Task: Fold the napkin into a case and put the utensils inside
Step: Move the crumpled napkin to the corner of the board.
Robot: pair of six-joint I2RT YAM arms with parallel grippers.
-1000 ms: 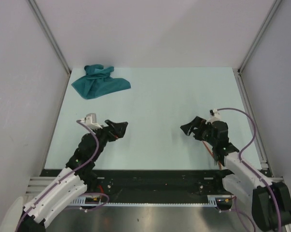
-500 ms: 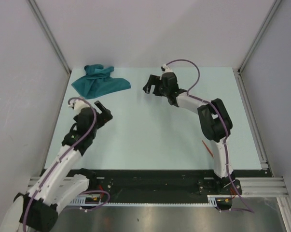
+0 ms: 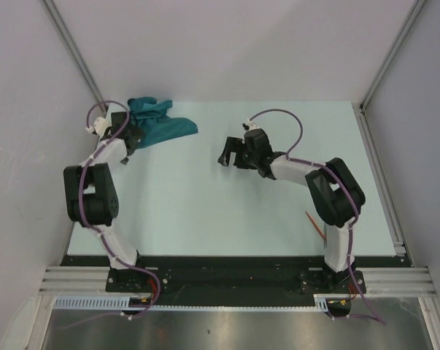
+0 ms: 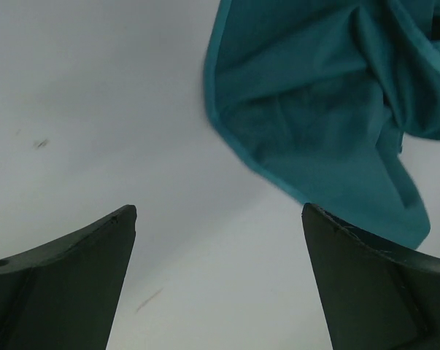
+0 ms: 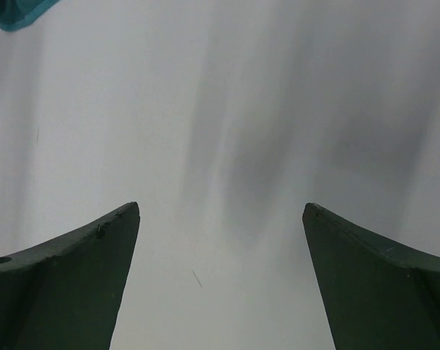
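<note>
The napkin [image 3: 168, 127] lies bunched up in the far left corner of the bench [image 3: 227, 211]. Our left jaws are nearer, wide apart, with it just ahead and to the right. Our right jaws are apart too, empty.

Fixed high above and behind the arm bases, looking down and forward over the whole pale surface [image 3: 227, 211], far enough back to take in both arms and the side walls. Mounted on the left end effector [image 4: 220, 211], pointing down past two dark fingers [image 4: 59, 284] from close range at the napkin [image 4: 329, 109] by the far left corner. Riding likewise on the right end effector [image 5: 220, 208], close over mid-surface, facing the far left, sharing with the other two views only a napkin corner at top left.
</note>
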